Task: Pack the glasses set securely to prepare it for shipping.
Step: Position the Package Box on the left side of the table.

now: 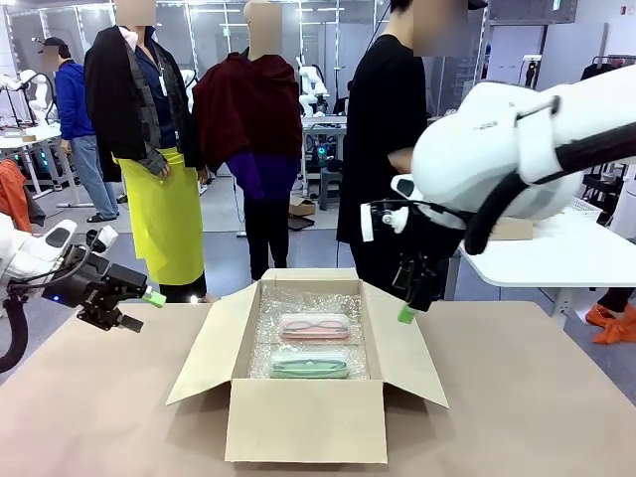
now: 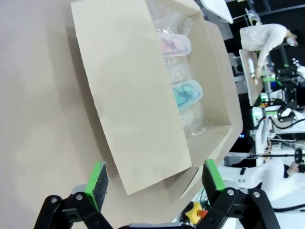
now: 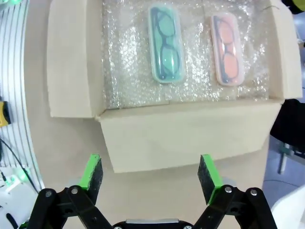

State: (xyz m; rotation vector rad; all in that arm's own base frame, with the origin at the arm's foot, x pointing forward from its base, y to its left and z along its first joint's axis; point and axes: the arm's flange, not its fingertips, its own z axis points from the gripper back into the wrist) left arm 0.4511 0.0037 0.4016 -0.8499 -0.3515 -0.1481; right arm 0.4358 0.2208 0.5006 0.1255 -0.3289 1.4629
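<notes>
So your two clear, rounded cases sat side by side in the open cardboard box (image 1: 303,422), flat on the crinkly bubble wrap (image 3: 128,62) lining the bottom. The pink case (image 3: 228,50) was on the far side and the mint green case (image 3: 165,43) nearer the robot, a little apart. You could see dark frames through both lids. Your left claw (image 2: 155,179) hung well above the table (image 1: 99,397), off the box's left flap, fingers spread wide with nothing in them. Your right claw (image 3: 150,172) pointed down just beside the right flap, also spread and empty. The box was plain brown card, side flaps splayed out.
</notes>
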